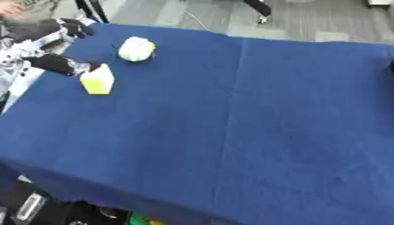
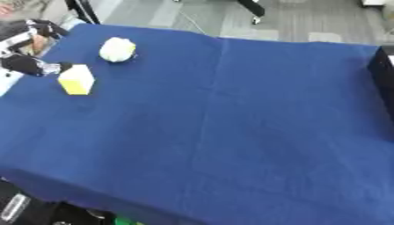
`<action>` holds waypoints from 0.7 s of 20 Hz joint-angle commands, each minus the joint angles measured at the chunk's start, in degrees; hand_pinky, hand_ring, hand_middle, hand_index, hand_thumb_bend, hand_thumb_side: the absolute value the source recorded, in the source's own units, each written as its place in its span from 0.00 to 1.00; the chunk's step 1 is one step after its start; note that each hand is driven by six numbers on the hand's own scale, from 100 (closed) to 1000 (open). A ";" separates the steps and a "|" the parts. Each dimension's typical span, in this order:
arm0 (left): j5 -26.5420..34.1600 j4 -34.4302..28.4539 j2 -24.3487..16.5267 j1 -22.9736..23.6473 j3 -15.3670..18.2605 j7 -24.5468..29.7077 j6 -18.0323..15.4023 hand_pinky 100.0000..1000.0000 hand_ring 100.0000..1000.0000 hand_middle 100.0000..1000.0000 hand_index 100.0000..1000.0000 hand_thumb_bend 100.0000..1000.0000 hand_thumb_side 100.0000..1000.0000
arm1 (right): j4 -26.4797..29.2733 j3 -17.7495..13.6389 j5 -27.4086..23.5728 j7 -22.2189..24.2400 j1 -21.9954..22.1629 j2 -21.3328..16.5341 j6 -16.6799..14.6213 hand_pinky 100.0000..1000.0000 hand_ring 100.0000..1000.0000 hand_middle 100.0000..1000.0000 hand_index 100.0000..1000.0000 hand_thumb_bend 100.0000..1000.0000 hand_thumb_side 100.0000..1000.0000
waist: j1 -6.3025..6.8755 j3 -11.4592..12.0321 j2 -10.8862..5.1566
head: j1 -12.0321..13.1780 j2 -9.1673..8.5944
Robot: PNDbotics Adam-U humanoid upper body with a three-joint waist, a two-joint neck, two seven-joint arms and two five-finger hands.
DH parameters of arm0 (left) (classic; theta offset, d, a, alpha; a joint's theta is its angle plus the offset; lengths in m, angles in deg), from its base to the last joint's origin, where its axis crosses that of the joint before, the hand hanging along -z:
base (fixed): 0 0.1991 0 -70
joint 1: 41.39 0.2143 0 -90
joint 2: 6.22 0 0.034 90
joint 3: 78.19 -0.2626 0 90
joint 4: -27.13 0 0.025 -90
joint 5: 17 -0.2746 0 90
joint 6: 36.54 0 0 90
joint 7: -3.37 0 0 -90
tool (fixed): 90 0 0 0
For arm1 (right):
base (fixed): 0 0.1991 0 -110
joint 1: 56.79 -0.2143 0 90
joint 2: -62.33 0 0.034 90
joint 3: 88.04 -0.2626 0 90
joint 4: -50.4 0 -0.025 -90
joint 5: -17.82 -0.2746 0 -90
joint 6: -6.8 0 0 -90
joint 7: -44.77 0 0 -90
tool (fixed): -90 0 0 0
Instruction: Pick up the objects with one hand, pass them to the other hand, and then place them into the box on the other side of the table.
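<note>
A yellow block point(image 1: 97, 81) stands on the blue tablecloth point(image 1: 231, 123) at the far left. Just beyond it lies a white rounded object with a yellow patch point(image 1: 136, 48). My left hand point(image 1: 52, 62) comes in from the left edge, black with silver parts. One dark digit reaches the block's upper left corner, while another point(image 1: 71, 27) is spread well above it, so the hand stands open and holds nothing. A black box point(image 2: 382, 72) shows partly at the right edge of the table. My right hand is out of sight.
The table's near edge runs along the bottom left, with dark equipment point(image 1: 31, 206) and something green below it. Grey floor and black stand legs point(image 1: 258, 9) lie beyond the far edge.
</note>
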 commanded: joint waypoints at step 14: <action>-23.27 23.58 0.76 -11.58 1.09 -10.02 -3.12 0.85 0.78 0.76 0.86 0.31 0.28 | 1.21 0.34 -0.78 0.93 -2.57 0.06 -0.48 1.00 1.00 0.78 1.00 0.00 0.13 | -0.65 -2.16 3.05 | 2.36 -3.75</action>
